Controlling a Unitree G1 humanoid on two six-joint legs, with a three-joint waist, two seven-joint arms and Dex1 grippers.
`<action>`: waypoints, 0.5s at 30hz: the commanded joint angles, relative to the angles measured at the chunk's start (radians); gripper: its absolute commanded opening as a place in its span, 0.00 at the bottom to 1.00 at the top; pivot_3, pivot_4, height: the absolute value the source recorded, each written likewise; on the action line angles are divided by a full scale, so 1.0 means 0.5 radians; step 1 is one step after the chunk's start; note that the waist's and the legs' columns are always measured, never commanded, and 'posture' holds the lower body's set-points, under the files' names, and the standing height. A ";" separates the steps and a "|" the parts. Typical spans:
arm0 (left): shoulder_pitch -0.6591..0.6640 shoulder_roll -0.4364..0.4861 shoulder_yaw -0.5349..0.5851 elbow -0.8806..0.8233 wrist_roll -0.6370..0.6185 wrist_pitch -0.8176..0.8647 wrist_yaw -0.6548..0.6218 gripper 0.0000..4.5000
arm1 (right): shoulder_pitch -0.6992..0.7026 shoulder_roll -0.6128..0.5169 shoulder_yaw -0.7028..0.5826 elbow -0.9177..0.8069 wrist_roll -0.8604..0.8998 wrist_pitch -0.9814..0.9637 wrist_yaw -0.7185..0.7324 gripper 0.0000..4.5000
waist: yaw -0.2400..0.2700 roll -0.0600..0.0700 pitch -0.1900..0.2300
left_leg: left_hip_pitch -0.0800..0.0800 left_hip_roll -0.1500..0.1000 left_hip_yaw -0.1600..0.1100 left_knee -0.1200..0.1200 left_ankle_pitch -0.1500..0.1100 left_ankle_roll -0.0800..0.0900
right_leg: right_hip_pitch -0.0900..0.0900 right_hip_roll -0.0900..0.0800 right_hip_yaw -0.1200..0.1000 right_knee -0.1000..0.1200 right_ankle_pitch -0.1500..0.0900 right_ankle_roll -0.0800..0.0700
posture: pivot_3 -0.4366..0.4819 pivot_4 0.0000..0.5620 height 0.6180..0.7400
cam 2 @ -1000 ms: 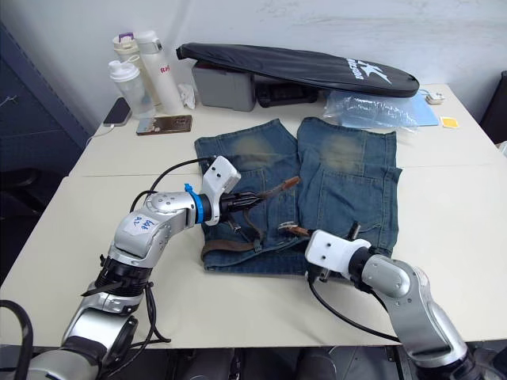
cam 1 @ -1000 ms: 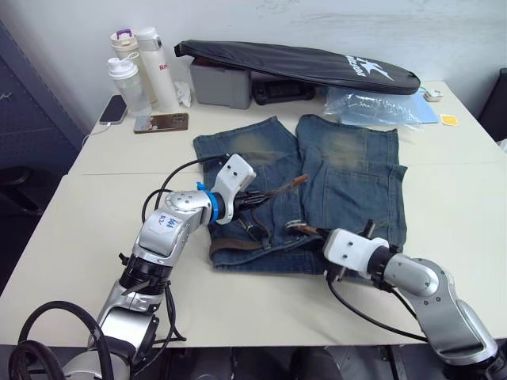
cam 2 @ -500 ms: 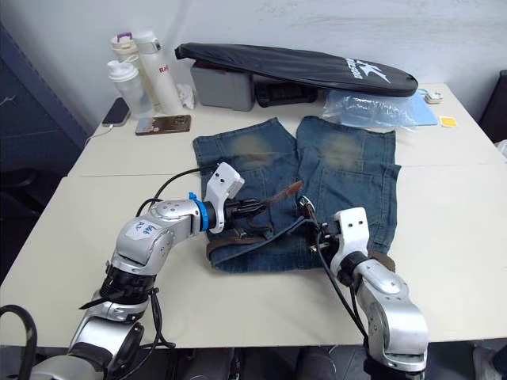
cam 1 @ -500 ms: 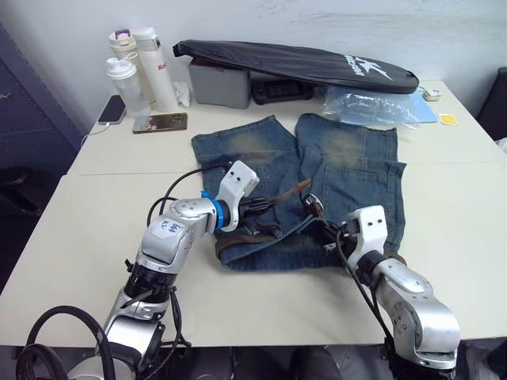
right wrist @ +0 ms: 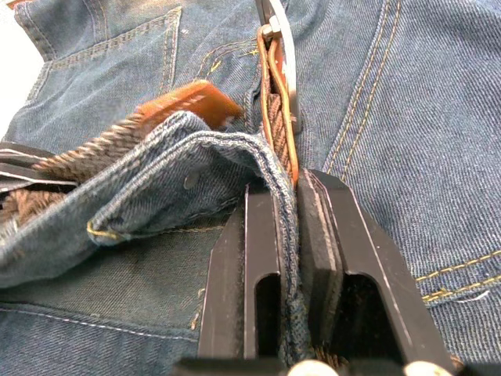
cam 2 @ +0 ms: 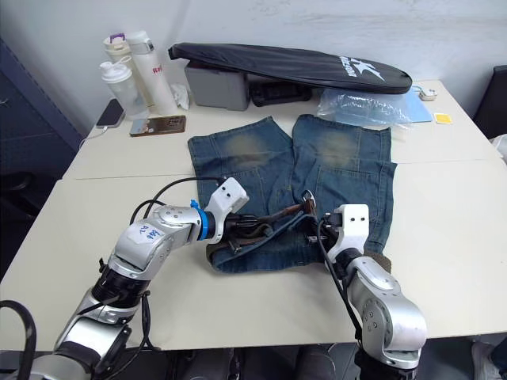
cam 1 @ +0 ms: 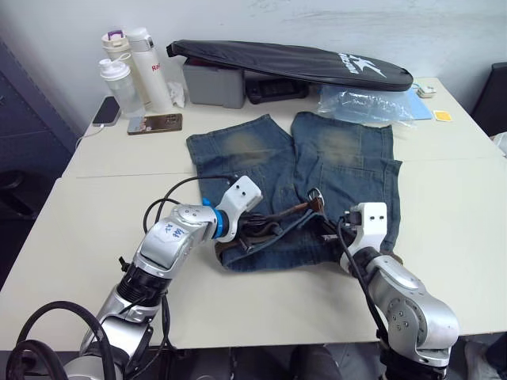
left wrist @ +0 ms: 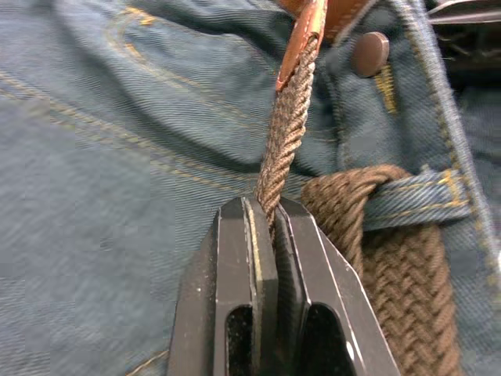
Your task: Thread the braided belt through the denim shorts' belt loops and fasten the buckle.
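An office or lab workroom used as a robot test bench

Two pale desks [cam 1: 95, 206] stood pushed together against a plain white wall [cam 1: 444, 32], the seam between them running across under the denim shorts [cam 1: 333, 158]. The far left corner held everyday desk clutter: three drink bottles [cam 1: 131, 67], a dark phone [cam 1: 105, 111] on a charging cable and a second phone [cam 1: 154, 123] lying flat. Along the far edge lay a long black zipped bag [cam 1: 293, 62] over a grey box [cam 1: 212, 83], with a crumpled clear plastic bag [cam 1: 364, 103] beside it. A dark blue cabinet or partition [cam 1: 20, 119] stood off the desk's left edge.
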 commanded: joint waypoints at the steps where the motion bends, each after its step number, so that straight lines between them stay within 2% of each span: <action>1: -0.007 -0.017 0.016 -0.027 0.016 -0.020 0.024 0.00 | 0.000 -0.126 0.129 -0.143 -0.011 -0.044 -0.003 0.01 | -0.001 0.000 0.000 | 0.000 0.000 0.000 0.000 0.000 0.000 | 0.000 0.000 0.001 0.000 0.000 0.000 | 0.48 0.27 0.22; 5: -0.025 -0.051 0.072 0.014 0.033 -0.044 0.095 0.00 | 0.027 -0.226 0.230 -0.169 -0.032 -0.056 -0.014 0.01 | 0.001 -0.001 0.001 | 0.000 0.000 0.000 -0.001 0.000 0.000 | -0.001 0.000 0.001 -0.001 0.000 0.000 | 0.48 0.27 0.22; 8: -0.035 -0.052 0.121 0.048 0.052 -0.052 0.145 0.00 | 0.046 -0.200 0.201 -0.172 -0.031 -0.075 -0.072 0.01 | 0.000 -0.001 0.001 | 0.001 0.000 0.001 -0.001 0.000 0.000 | -0.001 0.000 0.001 0.000 0.000 0.000 | 0.48 0.27 0.22; 15: -0.060 -0.030 0.091 0.050 0.067 -0.061 0.117 0.00 | 0.079 -0.255 0.235 -0.177 -0.039 -0.097 -0.083 0.01 | 0.002 -0.003 0.001 | 0.001 0.001 0.001 -0.002 0.000 0.000 | -0.001 0.001 0.002 -0.001 0.000 0.000 | 0.48 0.27 0.22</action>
